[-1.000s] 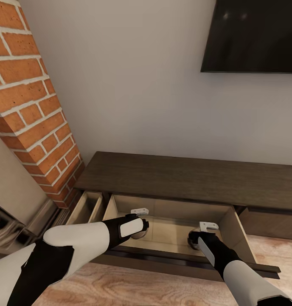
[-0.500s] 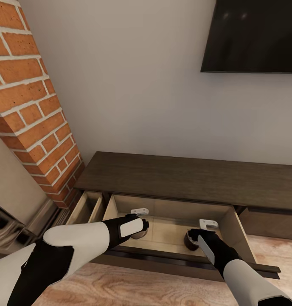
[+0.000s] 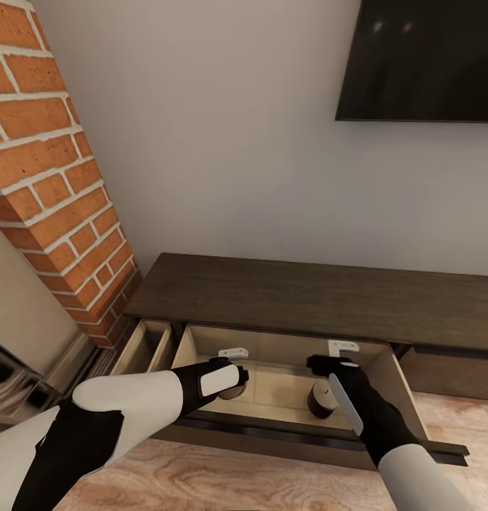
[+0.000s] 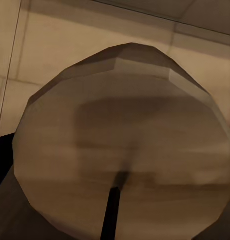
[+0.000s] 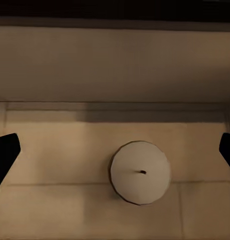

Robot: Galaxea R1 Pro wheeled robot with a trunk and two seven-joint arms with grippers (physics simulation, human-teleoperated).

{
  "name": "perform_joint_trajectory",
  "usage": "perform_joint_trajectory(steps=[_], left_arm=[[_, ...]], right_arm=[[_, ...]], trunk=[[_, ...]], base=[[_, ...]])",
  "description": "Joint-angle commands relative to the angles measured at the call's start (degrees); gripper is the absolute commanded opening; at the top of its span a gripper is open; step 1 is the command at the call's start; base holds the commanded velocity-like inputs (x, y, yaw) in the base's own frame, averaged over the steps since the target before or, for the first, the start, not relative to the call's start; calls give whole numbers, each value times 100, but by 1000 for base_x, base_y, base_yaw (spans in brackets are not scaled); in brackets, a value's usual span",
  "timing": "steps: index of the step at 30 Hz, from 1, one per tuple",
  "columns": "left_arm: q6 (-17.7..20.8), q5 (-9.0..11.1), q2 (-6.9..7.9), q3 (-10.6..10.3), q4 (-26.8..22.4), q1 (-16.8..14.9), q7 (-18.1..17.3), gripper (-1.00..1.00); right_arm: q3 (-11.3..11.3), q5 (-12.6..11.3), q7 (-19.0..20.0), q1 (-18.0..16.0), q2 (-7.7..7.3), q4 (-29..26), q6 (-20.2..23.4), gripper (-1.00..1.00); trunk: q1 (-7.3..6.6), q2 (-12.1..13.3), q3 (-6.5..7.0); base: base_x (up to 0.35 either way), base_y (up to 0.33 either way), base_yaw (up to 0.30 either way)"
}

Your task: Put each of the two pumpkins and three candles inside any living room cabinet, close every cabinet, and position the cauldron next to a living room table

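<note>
Head view: low cabinet (image 3: 301, 298), dark-brown wood with a flat matte grained top, set against a plain pale wall. One wide drawer (image 3: 286, 387) is pulled open, its inside pale tan and smooth with faint panel seams. A narrower drawer beside it, toward the brick column (image 3: 52, 163), is open too. The column is rough orange brick with pale mortar. A glossy black screen (image 3: 421, 60) hangs on the wall above. Floor (image 3: 201, 482) is pale wood with swirling grain. The left tool (image 3: 233, 387) reaches into the wide drawer, a rounded tan candle partly visible under it. The right tool (image 3: 329, 365) hovers above the drawer, over a short stubby candle (image 3: 320, 399) standing upright on the drawer floor, apart from the fingers.

Left wrist view: a faceted tan cylinder top, the left candle (image 4: 122, 145), very close, with a thin dark wick. Dark finger edges sit at its sides, so the left tool looks clamped on it.

Right wrist view: the right candle (image 5: 141, 171) seen from above, a pale many-sided disc with a tiny dark wick, alone on the tan drawer floor near the front wall. Black fingertips (image 5: 4, 150) stand wide apart at either side, holding nothing.
</note>
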Motion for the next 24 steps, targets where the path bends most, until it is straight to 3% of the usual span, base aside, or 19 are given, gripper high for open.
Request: perform_joint_trajectory(steps=[1, 24], left_arm=[[27, -9, -1, -27, -4, -8, 18, 100], [-23, -9, 8, -9, -3, -9, 17, 100]], right_arm=[[27, -59, -61, 54, -8, -153, 117, 100], [24, -50, -63, 81, -8, -221, 176, 100]], trunk=[[-1, -2, -5], [-1, -2, -5]], base=[[0, 0, 0], [0, 0, 0]])
